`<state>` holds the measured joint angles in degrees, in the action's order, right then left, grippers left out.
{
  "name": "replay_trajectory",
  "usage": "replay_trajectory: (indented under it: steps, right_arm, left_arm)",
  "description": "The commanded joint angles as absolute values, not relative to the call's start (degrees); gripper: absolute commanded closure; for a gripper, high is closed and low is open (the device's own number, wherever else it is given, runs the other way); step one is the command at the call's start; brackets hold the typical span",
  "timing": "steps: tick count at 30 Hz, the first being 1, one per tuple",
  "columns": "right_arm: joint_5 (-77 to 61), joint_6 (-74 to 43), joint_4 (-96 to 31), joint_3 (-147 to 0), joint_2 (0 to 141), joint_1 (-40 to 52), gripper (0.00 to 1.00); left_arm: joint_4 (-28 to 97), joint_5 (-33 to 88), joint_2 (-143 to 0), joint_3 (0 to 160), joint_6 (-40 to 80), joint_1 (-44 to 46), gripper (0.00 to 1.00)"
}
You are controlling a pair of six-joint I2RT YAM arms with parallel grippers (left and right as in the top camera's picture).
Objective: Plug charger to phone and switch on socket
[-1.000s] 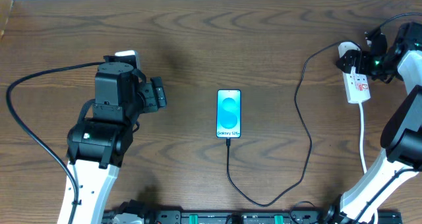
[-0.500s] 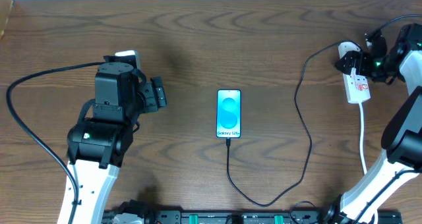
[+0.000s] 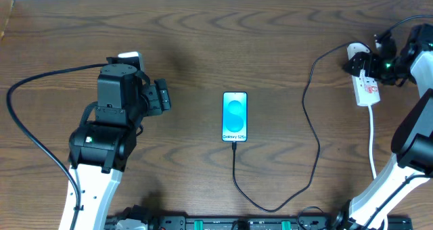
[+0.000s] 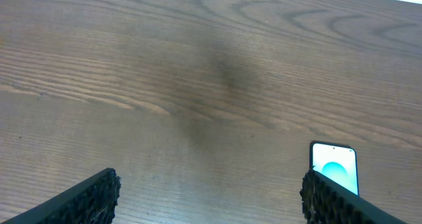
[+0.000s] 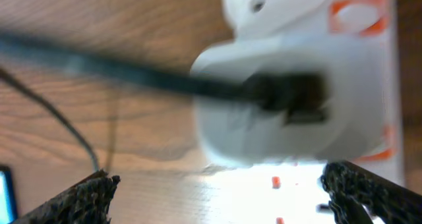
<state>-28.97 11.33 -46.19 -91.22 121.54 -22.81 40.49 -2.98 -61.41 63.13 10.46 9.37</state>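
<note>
Phone (image 3: 235,116) lies flat on brown wooden table (image 3: 203,40).

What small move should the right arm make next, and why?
Probably ease the right gripper onto the red switch of the socket and press it. The charger cable already meets the bottom edge of the phone, its adapter sits on the socket, and the open gripper hovers right at it.

Overhead is evenly lit and sharp, only soft shadows on the desk (image 3: 270,27). Left wrist shows a smudgy dark shadow patch; right wrist is way out of focus, the charger (image 5: 277,132) a blur with blown-out white below.
</note>
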Motion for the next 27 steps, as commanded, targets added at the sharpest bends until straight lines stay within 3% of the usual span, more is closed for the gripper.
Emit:
replay_trajectory:
  steps: [1, 14, 27]
  right_arm:
    - [-30.3, 10.3, -48.0, -91.6, 117.0, -21.7, 0.01]
    - [-18.1, 1.7, -57.8, -91.6, 97.8, -21.7, 0.01]
    - [-18.1, 1.7, -60.7, -91.6, 96.9, -21.7, 0.01]
  left_arm:
    - [40.5, -3.7, -61.5, 63.7, 9.9, 9.1, 0.12]
    - [40.5, -3.7, -61.5, 63.7, 9.9, 9.1, 0.12]
    - [40.5, -3.7, -61.5, 63.7, 9.9, 9.1, 0.12]
